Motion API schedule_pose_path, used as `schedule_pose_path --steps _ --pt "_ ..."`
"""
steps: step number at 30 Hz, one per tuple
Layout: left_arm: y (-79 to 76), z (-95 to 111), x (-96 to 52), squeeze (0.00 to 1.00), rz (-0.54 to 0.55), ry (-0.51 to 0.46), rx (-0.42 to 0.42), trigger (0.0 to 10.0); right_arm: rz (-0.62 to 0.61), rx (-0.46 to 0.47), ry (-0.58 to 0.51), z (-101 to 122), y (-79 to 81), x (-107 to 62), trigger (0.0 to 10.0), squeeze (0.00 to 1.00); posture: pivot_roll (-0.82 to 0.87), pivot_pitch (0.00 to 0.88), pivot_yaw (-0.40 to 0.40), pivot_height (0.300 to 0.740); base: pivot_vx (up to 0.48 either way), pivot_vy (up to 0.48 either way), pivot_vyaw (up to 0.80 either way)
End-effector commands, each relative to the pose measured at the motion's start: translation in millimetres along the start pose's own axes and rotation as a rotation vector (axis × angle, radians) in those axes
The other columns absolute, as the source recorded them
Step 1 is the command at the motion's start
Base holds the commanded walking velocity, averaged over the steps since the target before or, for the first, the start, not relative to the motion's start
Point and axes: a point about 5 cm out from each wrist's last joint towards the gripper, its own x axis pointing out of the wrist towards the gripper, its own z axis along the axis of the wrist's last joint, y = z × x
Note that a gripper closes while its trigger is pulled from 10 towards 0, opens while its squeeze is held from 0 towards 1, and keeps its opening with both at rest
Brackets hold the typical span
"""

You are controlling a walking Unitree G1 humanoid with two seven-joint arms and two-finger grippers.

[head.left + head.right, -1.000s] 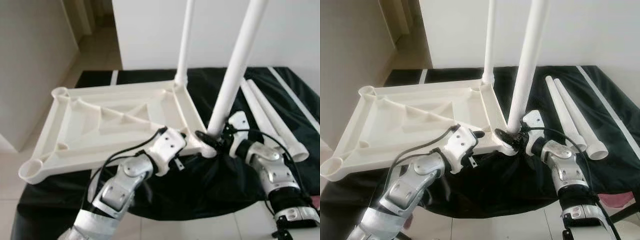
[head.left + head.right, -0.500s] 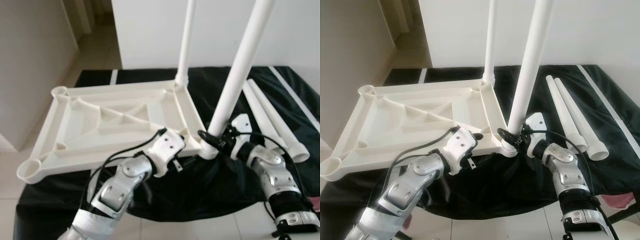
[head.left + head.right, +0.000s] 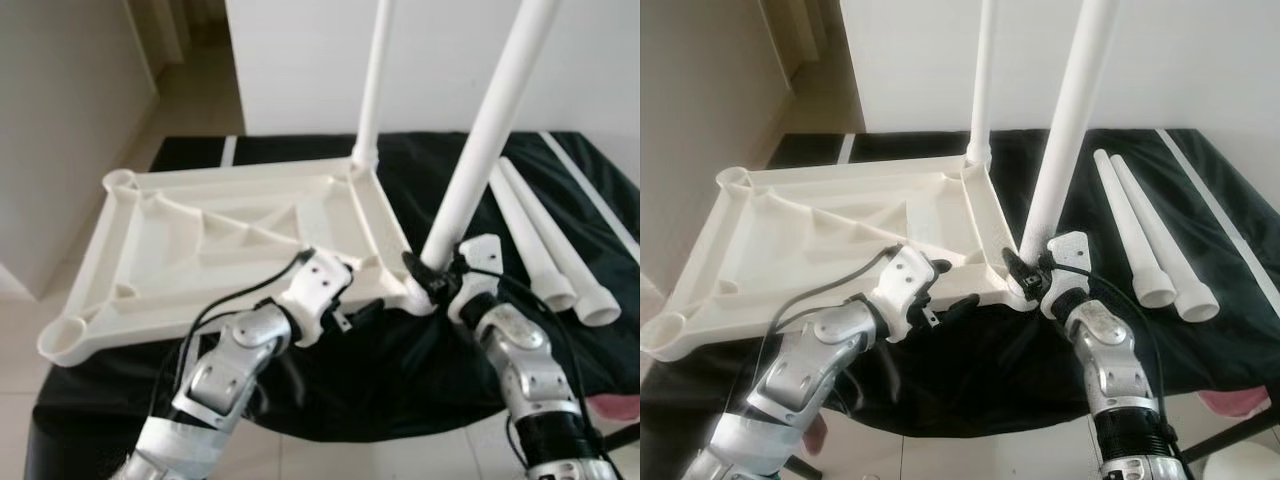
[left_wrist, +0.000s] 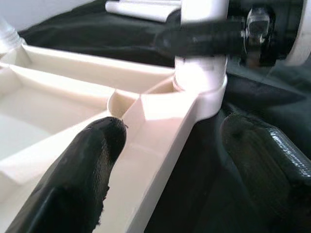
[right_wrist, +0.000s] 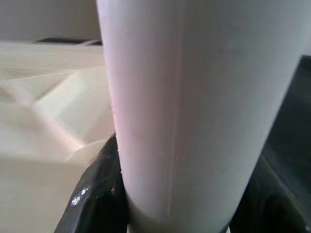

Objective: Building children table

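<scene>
Two fingers of right gripper [image 3: 1025, 268] clamped around near table leg [image 3: 1068, 130], just above its corner socket [image 3: 1012, 290] in upturned tabletop [image 3: 215, 240] on black cloth [image 3: 1040, 350]. Left gripper [image 4: 170, 145] spread astride tabletop's near rim. Risks leg tilting, jamming crooked if pushed off-axis.

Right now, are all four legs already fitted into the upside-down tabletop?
No, two loose legs lie on the black cloth beside the tabletop.

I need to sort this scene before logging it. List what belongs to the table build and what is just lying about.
Part of the job:
- upturned white tabletop
- near leg, gripped by the right gripper
- far leg, standing in its corner
- two loose legs
- left gripper, jaws astride the tabletop's edge

Lying about:
- black cloth
- pink thing
</scene>
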Motion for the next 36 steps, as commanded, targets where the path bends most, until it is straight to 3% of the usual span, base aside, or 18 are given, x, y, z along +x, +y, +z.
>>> schedule_pose_path --steps 1,2,6,8,10,13,24,25,27,28,36 --pt "-3.4 0 2.5 0.0 -0.036 0.004 0.024 10.0 -0.131 0.002 0.093 -17 -13.2 -10.0 10.0 0.0 -0.06 0.044 0.0 0.74 0.0 0.0 0.0" --pt "-5.4 0 4.7 0.0 -0.036 0.002 0.022 10.0 -0.231 0.063 0.11 -21 -5.0 -14.6 10.0 0.0 -0.06 0.043 -0.001 0.74 0.0 0.0 0.0" --pt "-7.0 0 6.2 0.0 -0.036 0.002 0.017 10.0 -0.336 0.078 0.129 -25 0.4 -18.5 10.0 0.0 -0.06 0.037 -0.004 0.74 0.0 0.0 0.0" --pt "-8.4 0 6.8 0.0 -0.044 -0.001 0.014 10.0 -0.428 0.12 0.154 -30 10.9 -22.1 10.0 0.0 -0.06 0.033 -0.002 0.74 0.0 0.0 0.0" --pt "-8.5 -1 6.7 0.0 -0.046 -0.002 0.013 10.0 -0.397 0.162 0.164 -30 27.6 -21.8 10.0 0.0 -0.06 0.029 -0.002 0.74 0.0 0.0 0.0" --pt "-8.6 -2 5.9 0.0 -0.053 -0.001 0.01 10.0 -0.344 0.156 0.132 -23 34.8 -20.0 10.0 0.0 -0.06 0.02 0.006 0.74 0.0 0.0 0.0" --pt "-5.8 -1 9.0 0.0 -0.085 -0.006 0.027 10.0 -0.338 0.101 0.071 -11 27.9 -25.3 10.0 0.0 -0.1 0.02 0.03 0.74 0.0 0.0 0.0" --pt "-6.2 -1 9.9 0.0 -0.09 -0.009 0.024 10.0 -0.338 0.095 0.068 -10 25.7 -26.2 10.0 0.54 -0.12 0.022 0.042 0.74 0.0 0.0 0.0" --pt "-6.5 0 10.5 0.0 -0.093 -0.011 0.021 10.0 -0.338 0.092 0.068 -10 24.4 -26.8 10.0 0.54 -0.12 0.022 0.042 0.74 0.0 0.0 0.0" --pt "-8.3 0 11.1 0.0 -0.103 -0.014 0.021 10.0 -0.331 0.092 0.06 -9 21.4 -28.0 10.0 1.0 -0.12 0.022 0.047 0.74 0.0 0.0 0.0" --pt "-13.4 0 10.5 0.0 -0.127 -0.017 0.025 10.0 -0.206 0.095 -0.003 -5 11.3 -36.2 10.0 1.0 -0.11 0.015 0.034 0.74 0.0 0.0 0.0"
